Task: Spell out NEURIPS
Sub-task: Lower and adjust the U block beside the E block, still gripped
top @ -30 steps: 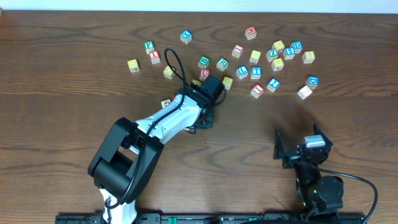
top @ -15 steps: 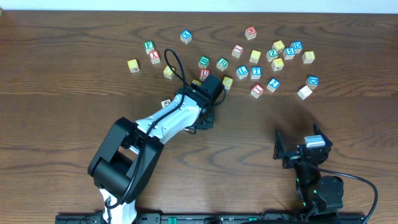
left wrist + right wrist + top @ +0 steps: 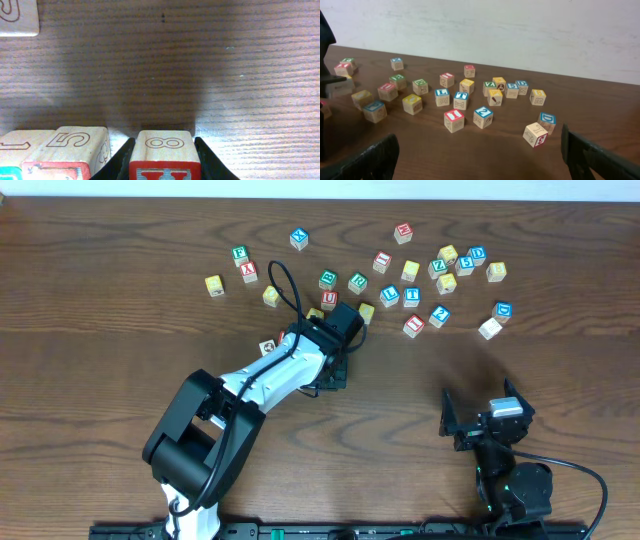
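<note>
My left gripper (image 3: 165,172) is shut on a wooden cube (image 3: 165,150) that has an outlined 8 on top and a red face; its letter is cut off at the frame edge. In the overhead view the left gripper (image 3: 333,370) sits low over the table below the cube cluster and the arm hides the held cube. Beside it to the left stands a cube marked 5 (image 3: 75,145), close to the left finger. Other letter cubes lie scattered across the far table, among them a red U (image 3: 329,298) and a red I (image 3: 454,120). My right gripper (image 3: 480,155) stands open over bare wood.
A loose cube (image 3: 17,17) lies ahead to the left of the left gripper. A small cube (image 3: 267,347) rests beside the left arm. A cube reading 3 (image 3: 536,135) is nearest the right gripper. The white wall (image 3: 520,30) bounds the far table edge.
The left arm has shifted very slightly with its cube still gripped. The right arm has not moved.
</note>
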